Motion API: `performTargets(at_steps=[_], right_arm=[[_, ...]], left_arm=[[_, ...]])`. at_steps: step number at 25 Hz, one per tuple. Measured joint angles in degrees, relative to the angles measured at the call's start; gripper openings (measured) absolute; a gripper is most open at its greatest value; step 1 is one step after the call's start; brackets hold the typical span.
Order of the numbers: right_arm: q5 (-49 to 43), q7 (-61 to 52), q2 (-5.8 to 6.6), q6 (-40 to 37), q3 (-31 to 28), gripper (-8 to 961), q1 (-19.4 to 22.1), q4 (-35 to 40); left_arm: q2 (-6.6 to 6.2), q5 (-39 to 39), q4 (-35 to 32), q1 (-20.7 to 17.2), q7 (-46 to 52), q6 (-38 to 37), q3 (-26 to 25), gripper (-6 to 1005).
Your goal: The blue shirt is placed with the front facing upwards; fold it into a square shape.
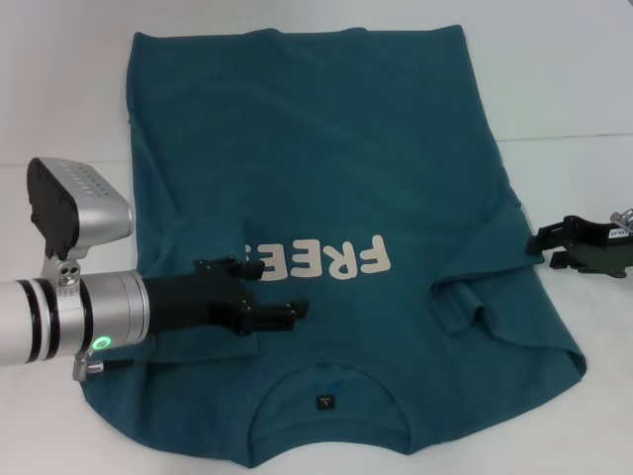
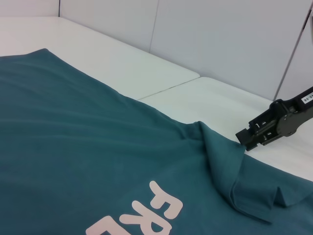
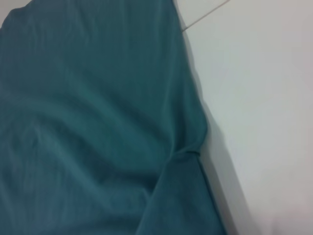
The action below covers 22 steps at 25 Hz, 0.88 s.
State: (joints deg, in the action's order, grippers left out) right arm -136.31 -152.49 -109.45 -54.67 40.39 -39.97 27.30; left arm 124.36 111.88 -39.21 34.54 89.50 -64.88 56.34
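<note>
White table (image 1: 554, 89), seam line across its right side. Blue shirt (image 1: 326, 168) lies flat on it, front up, collar toward near edge.

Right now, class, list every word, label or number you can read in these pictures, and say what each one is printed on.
"FREE": cream letters on the shirt chest, upside down in the head view; the folded-over sleeve hides what follows.
Neck label: too small to read.
White tag on the right gripper: too blurred to read.
</note>
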Motion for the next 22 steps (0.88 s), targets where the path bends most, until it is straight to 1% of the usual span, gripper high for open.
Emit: performTargets(at_steps=[12,17,20,22], right_arm=[[0.07,-0.97,-1.33,2.12,0.24,438,-0.62,0.15],[0.39,0.01,-1.83,2.62,0.19,194,-0.59,0.84],[0.63,0.67,-2.16,2.93,-0.07,115,-0.55,0.95],[1.44,1.09,-2.60,3.16,-0.28,62,-0.39,1.65]], left_arm=[[0.00,-0.48,0.01,0.00,-0.43,0.13,0.00,903],[0.00,-0.53,0.01,0.00,-0.76,0.26,0.00,898],[0.00,-0.62,0.01,0.00,-0.87,0.28,0.00,895],[0.00,-0.70,0.01,0.00,-0.89,0.29,-0.02,893]])
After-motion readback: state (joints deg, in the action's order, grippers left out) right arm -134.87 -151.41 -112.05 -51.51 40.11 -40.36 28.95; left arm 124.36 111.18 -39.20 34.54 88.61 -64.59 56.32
